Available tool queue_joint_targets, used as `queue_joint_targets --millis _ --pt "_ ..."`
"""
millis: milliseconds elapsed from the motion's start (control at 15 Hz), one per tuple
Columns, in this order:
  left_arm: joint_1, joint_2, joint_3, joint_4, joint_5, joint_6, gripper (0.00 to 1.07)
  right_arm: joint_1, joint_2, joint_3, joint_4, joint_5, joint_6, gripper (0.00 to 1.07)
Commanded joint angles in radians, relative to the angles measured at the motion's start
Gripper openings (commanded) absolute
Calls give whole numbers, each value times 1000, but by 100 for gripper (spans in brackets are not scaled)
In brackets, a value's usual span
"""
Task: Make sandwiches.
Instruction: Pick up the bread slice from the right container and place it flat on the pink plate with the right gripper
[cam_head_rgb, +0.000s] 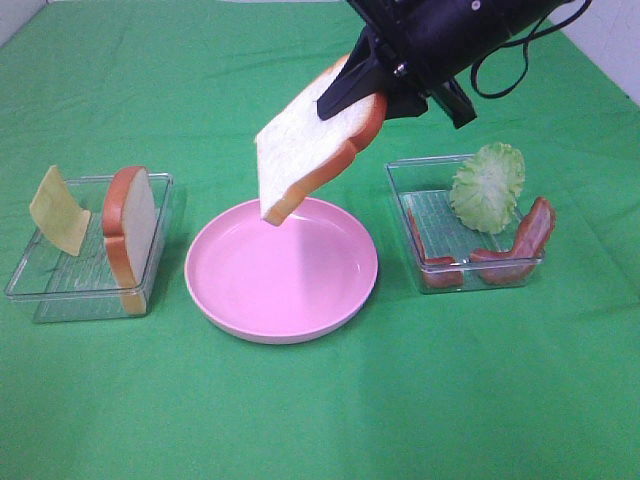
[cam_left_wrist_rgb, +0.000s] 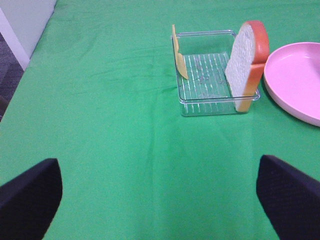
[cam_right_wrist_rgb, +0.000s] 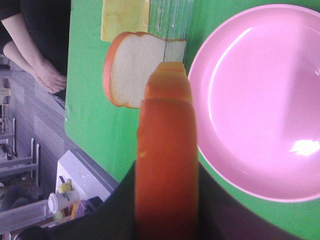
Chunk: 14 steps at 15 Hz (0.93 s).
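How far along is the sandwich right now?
Done: nothing; the pink plate holds no food. In hand: the right gripper is shut on the first bread slice, tilted above the plate. To do: the second bread slice and cheese stand in the left tray, lettuce and bacon in the right tray. The left gripper is open, holding nothing.

We see bright, even light from overhead on the green worktop, with only a soft, faint shadow along the near rim of the pink plate. In the right wrist view a small white glare spot sits on the plate, and the bread slice, close to the lens, is blurred.
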Motion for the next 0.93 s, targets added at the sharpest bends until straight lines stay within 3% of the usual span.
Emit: queue_joint_targets --millis 67,267,933 --pt "-1 -9 1 -6 -14 -4 102 60 35 27 67 -124 -48 0" --pt "-1 -9 1 -6 -14 -4 102 122 121 27 73 -241 -48 0" --pt "-1 -9 1 -6 -14 -4 102 122 292 25 207 -304 -108 0"
